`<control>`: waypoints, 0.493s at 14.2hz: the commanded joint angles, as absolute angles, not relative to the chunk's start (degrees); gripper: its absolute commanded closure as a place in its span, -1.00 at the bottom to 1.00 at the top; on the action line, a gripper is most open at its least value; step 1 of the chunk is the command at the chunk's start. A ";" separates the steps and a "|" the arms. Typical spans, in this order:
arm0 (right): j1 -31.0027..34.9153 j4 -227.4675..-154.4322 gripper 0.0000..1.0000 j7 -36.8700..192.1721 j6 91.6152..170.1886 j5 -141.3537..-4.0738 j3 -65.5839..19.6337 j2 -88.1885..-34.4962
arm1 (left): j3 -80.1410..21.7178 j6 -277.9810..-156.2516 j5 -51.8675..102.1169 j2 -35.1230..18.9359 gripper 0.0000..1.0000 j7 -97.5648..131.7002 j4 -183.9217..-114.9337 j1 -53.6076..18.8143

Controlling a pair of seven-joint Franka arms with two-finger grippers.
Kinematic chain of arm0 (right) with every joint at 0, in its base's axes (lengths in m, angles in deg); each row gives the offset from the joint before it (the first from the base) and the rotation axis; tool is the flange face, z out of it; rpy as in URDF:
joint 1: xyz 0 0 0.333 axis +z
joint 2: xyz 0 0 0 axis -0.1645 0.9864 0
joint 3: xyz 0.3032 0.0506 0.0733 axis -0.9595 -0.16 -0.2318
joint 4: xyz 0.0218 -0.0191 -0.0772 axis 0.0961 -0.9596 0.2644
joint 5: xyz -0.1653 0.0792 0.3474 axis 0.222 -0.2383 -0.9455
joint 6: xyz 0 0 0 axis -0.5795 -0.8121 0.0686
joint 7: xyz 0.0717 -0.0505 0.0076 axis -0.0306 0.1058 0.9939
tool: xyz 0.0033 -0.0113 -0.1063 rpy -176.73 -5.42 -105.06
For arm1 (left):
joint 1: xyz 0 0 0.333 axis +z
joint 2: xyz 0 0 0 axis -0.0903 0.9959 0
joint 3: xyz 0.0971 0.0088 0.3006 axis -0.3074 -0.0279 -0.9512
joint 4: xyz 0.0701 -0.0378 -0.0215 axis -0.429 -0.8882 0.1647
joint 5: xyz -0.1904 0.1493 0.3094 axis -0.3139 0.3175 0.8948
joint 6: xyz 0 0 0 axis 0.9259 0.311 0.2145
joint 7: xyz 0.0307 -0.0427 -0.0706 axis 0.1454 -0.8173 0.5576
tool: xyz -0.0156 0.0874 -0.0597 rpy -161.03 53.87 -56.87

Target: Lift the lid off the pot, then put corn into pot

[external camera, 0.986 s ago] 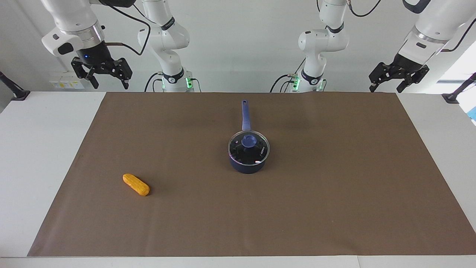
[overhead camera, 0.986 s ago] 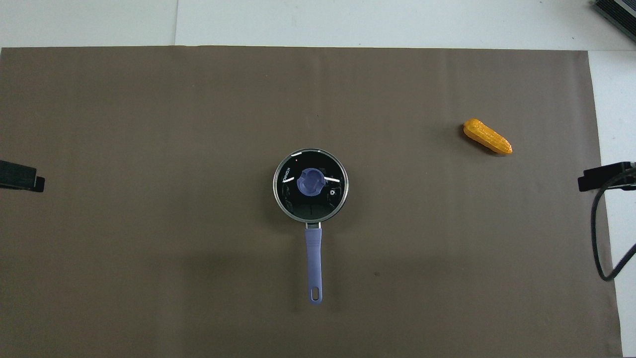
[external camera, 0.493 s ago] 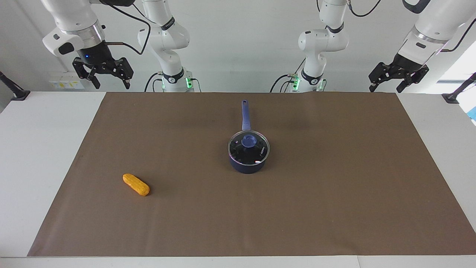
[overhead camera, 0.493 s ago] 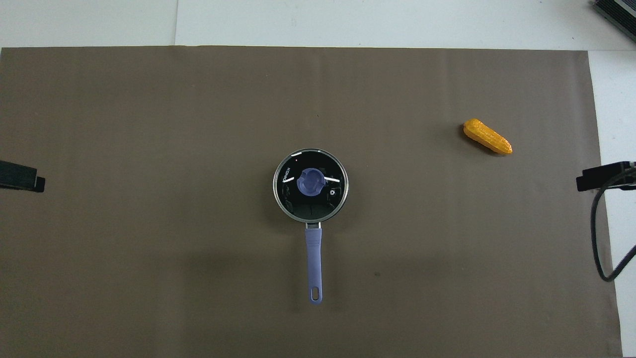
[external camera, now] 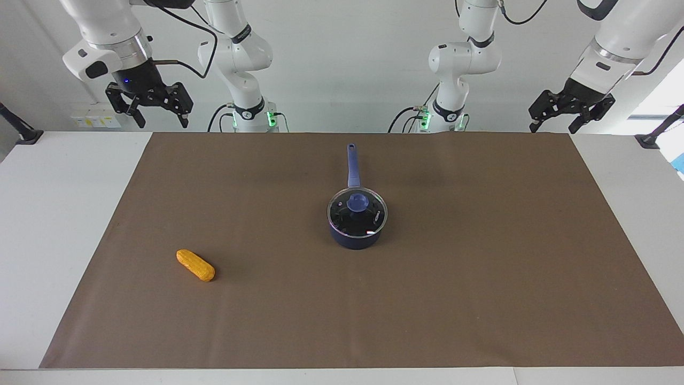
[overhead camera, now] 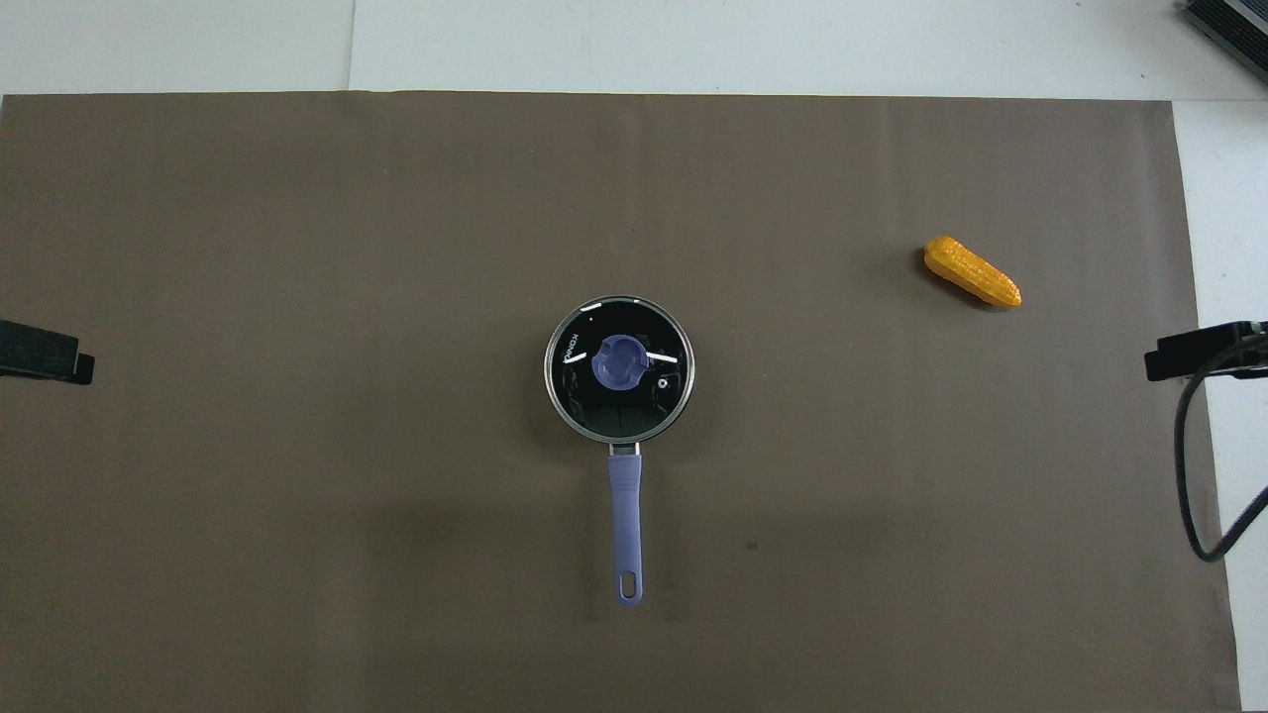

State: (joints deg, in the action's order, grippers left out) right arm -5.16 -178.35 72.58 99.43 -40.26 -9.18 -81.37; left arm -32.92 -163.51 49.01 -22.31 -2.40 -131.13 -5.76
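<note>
The navy pot [external camera: 357,238] stands in the middle of the brown mat, its long blue handle [overhead camera: 625,515] pointing toward the robots. The glass lid [external camera: 342,216] with its blue knob [overhead camera: 619,363] sits shut on the pot. The orange-yellow corn [external camera: 195,265] lies on the mat toward the right arm's end, farther from the robots than the pot; it also shows in the overhead view [overhead camera: 972,271]. My right gripper [external camera: 159,118] hangs open and empty, high at its own end. My left gripper [external camera: 553,126] hangs open and empty, high at its end.
The brown mat [external camera: 481,278] covers most of the white table. Only the tips of the left gripper [overhead camera: 45,354] and the right gripper [overhead camera: 1199,352] show at the overhead view's side edges. A black cable [overhead camera: 1189,475] hangs by the right gripper.
Both grippers have crept slightly inward toward the middle of the table. The pot, lid and corn have not moved.
</note>
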 commanded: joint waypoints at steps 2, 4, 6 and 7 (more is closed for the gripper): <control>-5.69 -177.81 -1.00 73.96 99.08 -41.16 -8.83 -81.17 | -33.03 -163.55 49.91 -23.34 -1.00 -3.12 -132.60 -6.59; -5.69 -177.81 -1.00 74.05 99.09 -41.16 -8.83 -81.17 | -32.94 -163.81 49.91 -23.25 -1.00 -3.21 -132.95 -7.28; -5.69 -177.81 -1.00 74.13 99.09 -41.16 -8.83 -81.17 | -32.94 -163.99 49.91 -22.99 -1.00 -3.21 -133.04 -7.46; -5.43 -177.99 -1.00 73.96 98.74 -41.33 -9.09 -81.43 | -32.94 -164.07 49.91 -22.90 -1.00 -3.21 -133.13 -8.34</control>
